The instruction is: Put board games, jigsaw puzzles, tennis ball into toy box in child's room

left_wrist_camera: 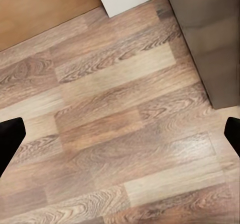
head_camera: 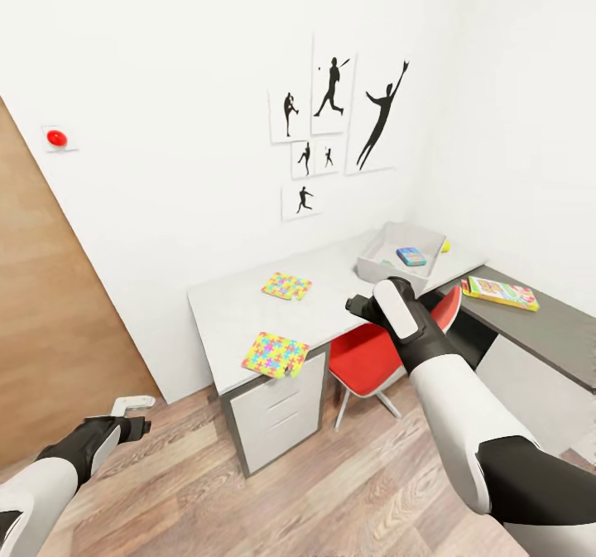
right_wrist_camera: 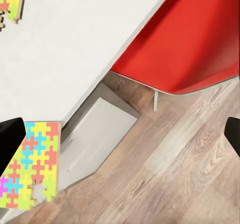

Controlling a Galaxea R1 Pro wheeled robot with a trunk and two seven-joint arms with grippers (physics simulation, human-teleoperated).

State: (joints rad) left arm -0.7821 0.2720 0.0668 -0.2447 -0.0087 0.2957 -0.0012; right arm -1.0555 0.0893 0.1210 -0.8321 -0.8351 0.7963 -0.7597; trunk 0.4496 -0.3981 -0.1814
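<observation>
Right jaws wide apart above table edge, jigsaw puzzle beside.

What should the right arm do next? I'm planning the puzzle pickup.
Probably lower the open right hand toward the near jigsaw puzzle, which overhangs the table edge and looks easiest to grip. The hand holds nothing and hangs above the red chair.

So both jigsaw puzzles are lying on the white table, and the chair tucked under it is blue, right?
Not quite: the chair is red, as the head view shows and the right wrist view confirms. The rest holds: both jigsaw puzzles lie on the white table, the nearer one overhanging its front edge.
</observation>
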